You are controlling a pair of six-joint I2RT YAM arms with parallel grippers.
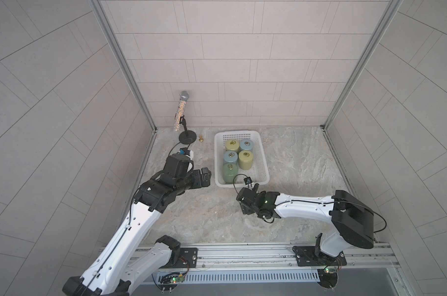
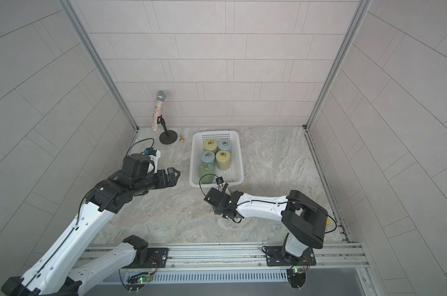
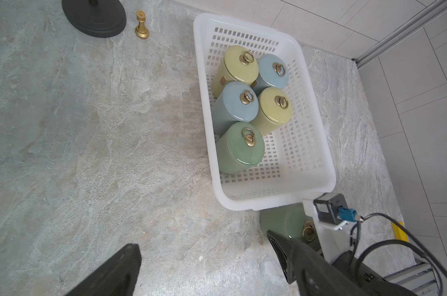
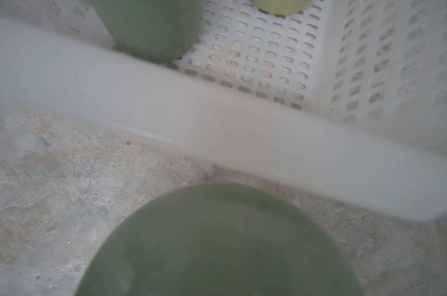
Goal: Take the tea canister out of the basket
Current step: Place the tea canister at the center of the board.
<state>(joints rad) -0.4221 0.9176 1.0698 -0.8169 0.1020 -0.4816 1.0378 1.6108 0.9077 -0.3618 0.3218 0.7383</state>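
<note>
Left wrist view showed the canister (image 3: 285,223) upright outside the basket (image 3: 243,203), directly beneath the right gripper (image 1: 246,203), the nearer one, with the basket rim just ahead of it. Its jaws stood wide; whether clamping or free, I could not tell. The left gripper (image 1: 205,176) hung open, well aside.

So the left arm (image 1: 130,225) is stretched out forward and the left tool (image 1: 206,176) hangs in the air with its jaws spread wide, nothing between them. The right arm (image 1: 307,202) is bent hard at the elbow, forearm low, right tool (image 1: 253,190) angled downward. Honestly can't see whether it's gripping.
</note>
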